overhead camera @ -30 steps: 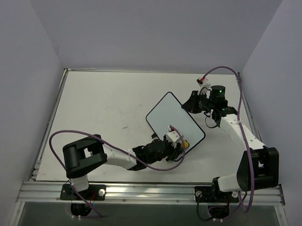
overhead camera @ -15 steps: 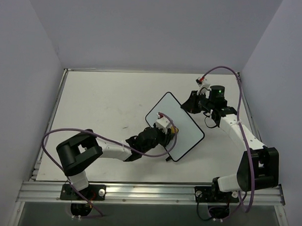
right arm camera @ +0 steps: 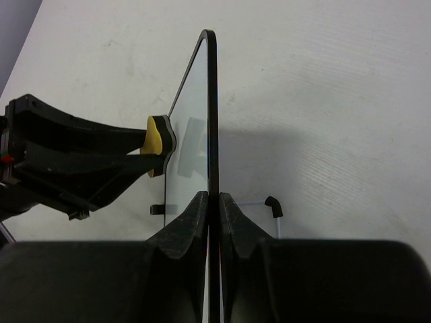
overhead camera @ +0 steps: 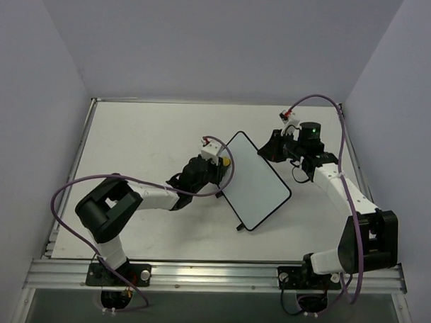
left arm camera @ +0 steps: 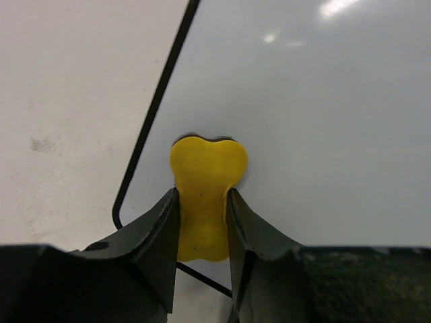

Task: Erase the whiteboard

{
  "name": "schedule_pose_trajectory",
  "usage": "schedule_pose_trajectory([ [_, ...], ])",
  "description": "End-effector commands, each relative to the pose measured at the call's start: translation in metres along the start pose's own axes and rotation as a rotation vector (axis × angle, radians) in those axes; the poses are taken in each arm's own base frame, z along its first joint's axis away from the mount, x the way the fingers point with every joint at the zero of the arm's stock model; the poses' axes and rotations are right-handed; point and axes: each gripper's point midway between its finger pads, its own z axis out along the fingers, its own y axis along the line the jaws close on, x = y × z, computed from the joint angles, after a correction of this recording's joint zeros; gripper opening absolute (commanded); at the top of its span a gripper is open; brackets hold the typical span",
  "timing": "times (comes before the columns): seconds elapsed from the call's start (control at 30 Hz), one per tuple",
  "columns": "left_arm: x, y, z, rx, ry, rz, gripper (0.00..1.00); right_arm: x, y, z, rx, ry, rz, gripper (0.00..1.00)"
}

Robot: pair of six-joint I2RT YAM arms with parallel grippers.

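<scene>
Left claw first: its two black fingers are closed in on the narrow waist of the yellow bone-shaped eraser, one on each side, a firm pinch with no gap showing. The eraser's broad end is pushed flat against the whiteboard, just inside the thin black frame and near a rounded corner. The white surface around it looks clean, with only a couple of light reflections higher up. Beyond the frame lies the pale counter, with a faint smudge on it.

Over to the right claw: its fingers are squeezed together on the board's black frame, gripping it edge-on, and the board runs straight away from the wrist camera. From this side the eraser is seen meeting the board's face, with the left claw reaching in behind it. A small black foot pokes out low beside the frame.

From above, the whiteboard sits right of centre on the counter, set at a slant. The left claw and the eraser are at its far-left edge, and the right claw is clamped on its far-right edge. How steeply the board leans is hard to tell from here.
</scene>
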Motion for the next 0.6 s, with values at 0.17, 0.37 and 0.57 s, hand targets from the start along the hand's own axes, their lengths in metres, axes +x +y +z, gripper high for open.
schedule_pose_trajectory([
  [0.17, -0.036, 0.009, 0.021, 0.011, -0.053, -0.025, 0.02, -0.008, 0.024, 0.000, -0.082, -0.013, -0.027, 0.00],
  [0.37, -0.033, 0.004, 0.029, 0.045, -0.046, -0.028, 0.02, -0.007, 0.025, 0.000, -0.083, -0.013, -0.026, 0.00],
  [0.57, -0.031, -0.016, 0.016, 0.099, -0.059, -0.030, 0.02, -0.007, 0.024, -0.001, -0.080, -0.014, -0.026, 0.00],
])
